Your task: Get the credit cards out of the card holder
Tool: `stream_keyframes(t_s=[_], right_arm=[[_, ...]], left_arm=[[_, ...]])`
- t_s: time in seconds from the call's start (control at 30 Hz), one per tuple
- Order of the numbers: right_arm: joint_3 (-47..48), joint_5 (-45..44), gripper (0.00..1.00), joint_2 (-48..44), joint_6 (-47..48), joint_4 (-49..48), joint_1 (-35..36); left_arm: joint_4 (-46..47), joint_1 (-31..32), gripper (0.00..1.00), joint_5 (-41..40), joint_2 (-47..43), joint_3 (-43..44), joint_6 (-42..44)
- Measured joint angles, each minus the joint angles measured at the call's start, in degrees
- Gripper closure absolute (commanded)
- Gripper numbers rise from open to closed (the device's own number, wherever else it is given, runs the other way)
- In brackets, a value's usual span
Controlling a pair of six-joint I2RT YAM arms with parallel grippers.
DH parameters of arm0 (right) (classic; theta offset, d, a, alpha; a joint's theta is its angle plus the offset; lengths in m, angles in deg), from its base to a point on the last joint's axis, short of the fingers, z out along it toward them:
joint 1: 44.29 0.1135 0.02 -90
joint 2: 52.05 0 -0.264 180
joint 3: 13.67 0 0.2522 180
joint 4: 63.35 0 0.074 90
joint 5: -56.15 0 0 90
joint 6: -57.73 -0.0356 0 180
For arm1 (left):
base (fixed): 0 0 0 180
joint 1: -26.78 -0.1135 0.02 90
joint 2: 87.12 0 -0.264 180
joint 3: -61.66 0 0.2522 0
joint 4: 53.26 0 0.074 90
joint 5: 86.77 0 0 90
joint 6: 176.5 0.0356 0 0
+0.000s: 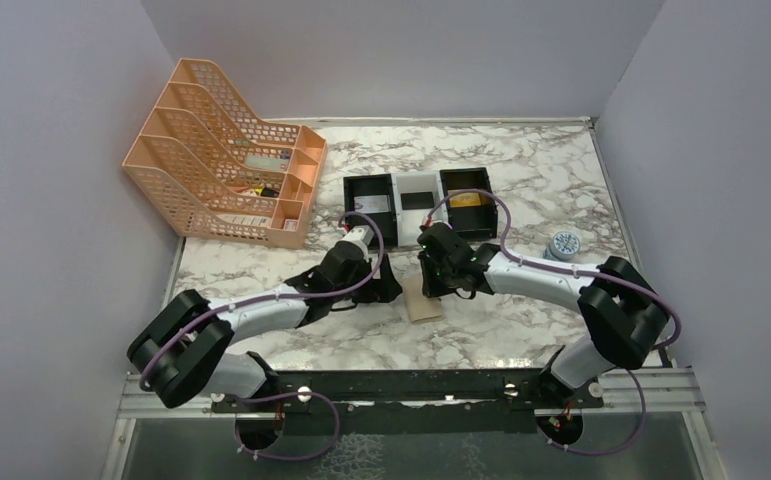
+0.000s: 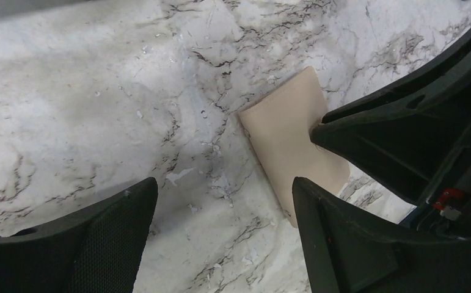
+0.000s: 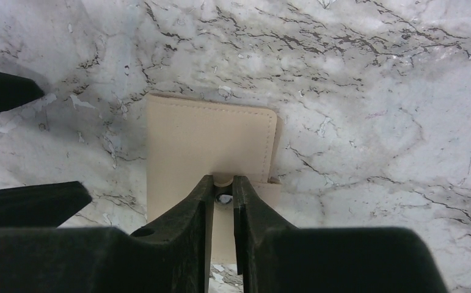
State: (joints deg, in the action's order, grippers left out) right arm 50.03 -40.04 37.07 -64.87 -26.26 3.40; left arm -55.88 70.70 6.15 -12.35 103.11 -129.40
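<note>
The tan card holder (image 1: 424,308) lies closed and flat on the marble table, between the two grippers. In the right wrist view it (image 3: 211,131) shows stitched edges and a closing tab with a metal snap. My right gripper (image 3: 223,181) is shut on that tab, its jaws nearly together; it also shows in the top view (image 1: 439,284). My left gripper (image 2: 220,204) is open and empty, just left of the card holder (image 2: 284,137), with one fingertip (image 2: 303,192) at its edge; it also shows in the top view (image 1: 387,286). No cards show.
A row of black and white trays (image 1: 419,186) stands behind the grippers, with a yellow item in the right one. An orange mesh file rack (image 1: 223,160) stands at the back left. A small round blue-grey object (image 1: 564,244) lies to the right. Grey walls enclose the table.
</note>
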Motion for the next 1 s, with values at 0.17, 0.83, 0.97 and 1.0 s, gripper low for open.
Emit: stream_keyframes(t_s=[0.17,0.83,0.97,1.0], right_arm=[[-1.46,1.42,0.90,-1.01,-1.22,-1.92,-0.02],[-5.25,5.88,0.91,-4.50,-5.31,-6.23,0.00],[-5.38,6.05,0.91,-4.94,-5.62,-6.73,0.00],[-5.38,6.08,0.91,-4.94,-5.68,-6.73,0.00]], left_arm=[[0.22,0.55,0.20,1.79,4.98,2.25,0.11],[2.03,3.08,0.54,0.07,13.64,7.34,-3.61],[1.11,3.23,0.58,-0.09,14.75,8.61,-1.86],[1.03,3.37,0.58,-0.09,15.06,8.90,-1.31]])
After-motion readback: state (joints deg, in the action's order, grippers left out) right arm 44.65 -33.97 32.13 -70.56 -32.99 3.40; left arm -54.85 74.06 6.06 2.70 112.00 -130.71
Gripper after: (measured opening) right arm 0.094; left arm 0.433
